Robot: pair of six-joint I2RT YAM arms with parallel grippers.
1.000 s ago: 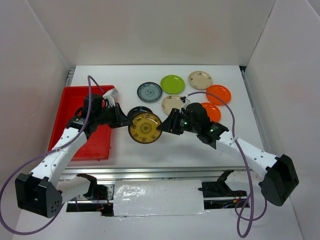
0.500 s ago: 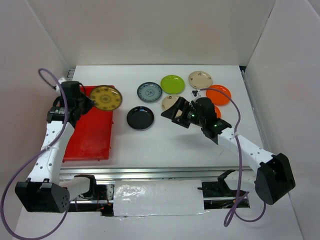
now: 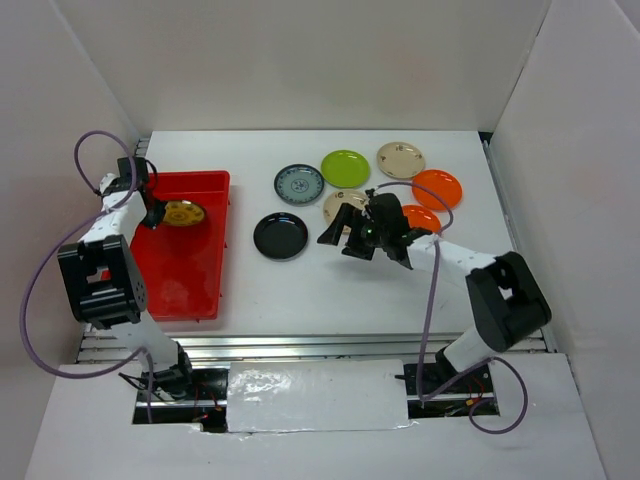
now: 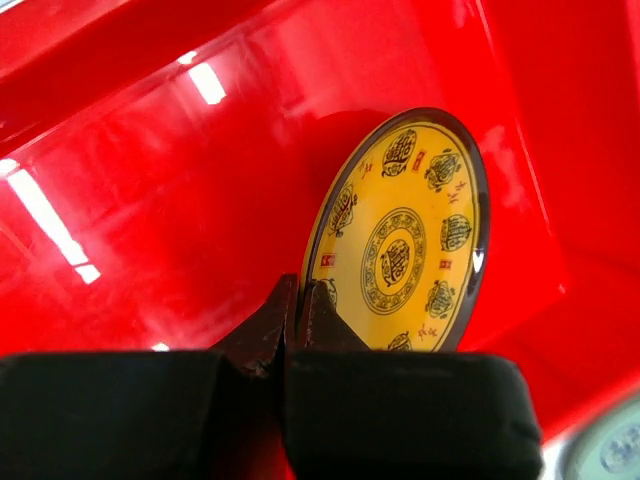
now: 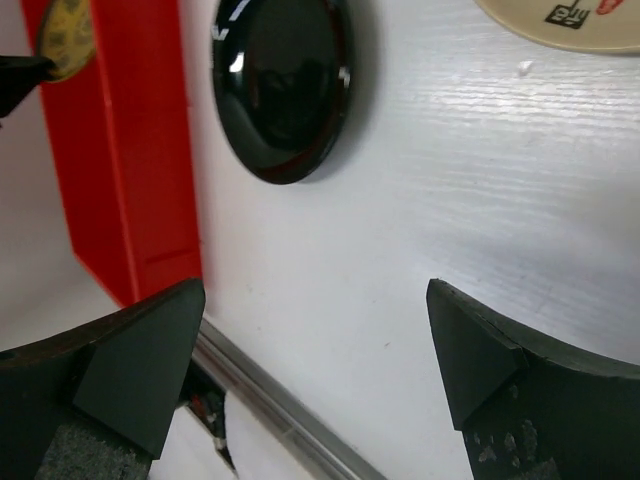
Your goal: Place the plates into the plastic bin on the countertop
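Note:
My left gripper (image 3: 158, 213) is shut on the rim of the yellow plate with dark brown pattern (image 3: 184, 213), holding it tilted inside the far end of the red plastic bin (image 3: 190, 280). In the left wrist view the fingers (image 4: 298, 300) pinch the plate's (image 4: 400, 240) lower edge over the bin floor (image 4: 150, 200). My right gripper (image 3: 340, 237) is open and empty, just right of the black plate (image 3: 280, 236). The right wrist view shows the black plate (image 5: 283, 85) beyond the spread jaws of my right gripper (image 5: 312, 300).
On the white countertop (image 3: 300, 290) lie a blue-grey plate (image 3: 299, 184), a lime green plate (image 3: 345, 168), two cream plates (image 3: 401, 159) (image 3: 340, 205) and two orange plates (image 3: 437, 188) (image 3: 425, 215). A metal rail (image 3: 300, 343) runs along the near edge.
My left arm carried the yellow plate from the table's middle to the left and lowered it into the bin's far end. My right gripper drew back a little and stayed open.

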